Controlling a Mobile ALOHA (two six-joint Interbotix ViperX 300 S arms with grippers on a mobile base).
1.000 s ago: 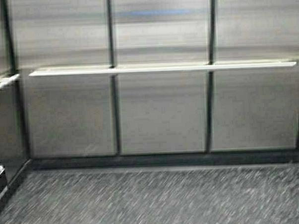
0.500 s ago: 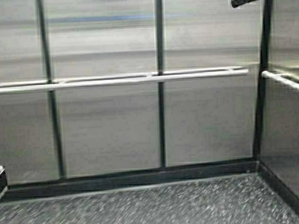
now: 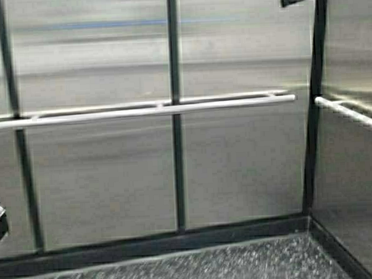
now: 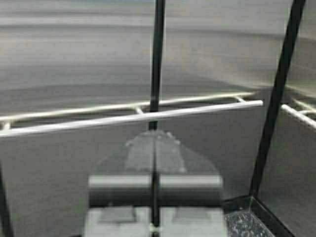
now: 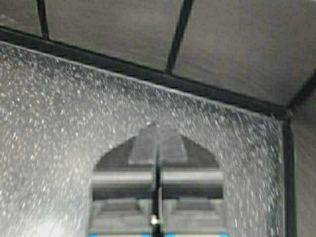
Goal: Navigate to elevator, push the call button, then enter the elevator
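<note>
- The elevator (image 3: 236,162) cabin has been entered: its steel back wall and handrail (image 3: 141,112) are seen close ahead, the right corner near.
- Left gripper (image 4: 155,148) and right gripper (image 5: 157,143): jaws closed, nothing held.
- Judged: entering nearly done; driving a little closer and turning are still called for.

Inside an elevator (image 3: 236,168) cabin in a public or commercial building. Brushed stainless-steel wall panels (image 3: 101,180) are divided by dark vertical strips (image 3: 178,164), a pale handrail (image 3: 141,112) runs along the back wall and another along the side wall, and a dark speckled floor (image 3: 241,267) meets a black skirting in the corner
</note>
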